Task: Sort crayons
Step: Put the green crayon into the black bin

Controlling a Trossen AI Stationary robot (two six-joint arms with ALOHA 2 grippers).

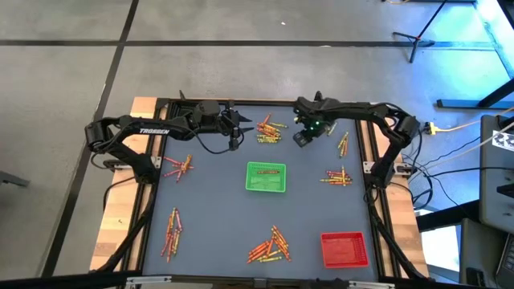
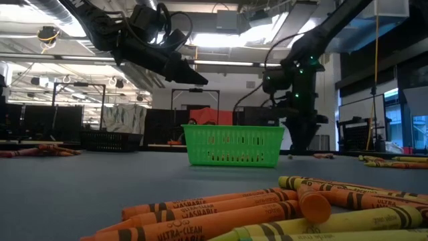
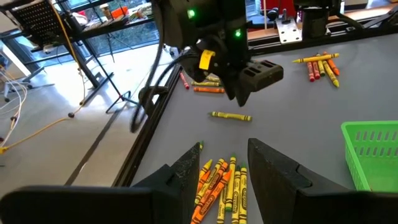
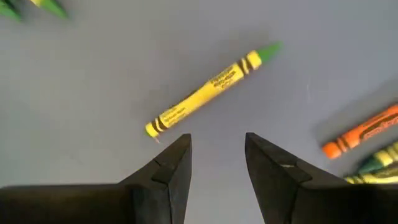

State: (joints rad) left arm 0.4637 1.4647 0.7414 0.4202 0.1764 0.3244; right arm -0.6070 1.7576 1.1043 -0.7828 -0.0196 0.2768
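Landmark: green tray, mid-table; every place below is told from it.
Right gripper: beyond the tray toward the table's far edge and a little to the right, pointing down at the mat with nothing between its fingers, which stand apart. I judge it is lined up over a lone crayon to pick it.
Lone crayon: flat on the mat just ahead of those fingertips, untouched, lying slantwise. Yellow wrapper with black bands and print; the tip looks green.
Left gripper: beyond the tray toward the far edge, left of the right gripper, raised above a pile. Fingers apart and empty; it seems to be waiting or choosing.
Far pile: between the two grippers, just beyond the tray; orange, yellow and green sticks heaped loosely.
Other crayons: small heaps left of the tray, right of it, and nearer the front edge; all well apart from it.
Red tray: front right of the green one.
Progress: the green tray holds just a reddish crayon and the red one looks empty from above, so sorting has hardly begun.
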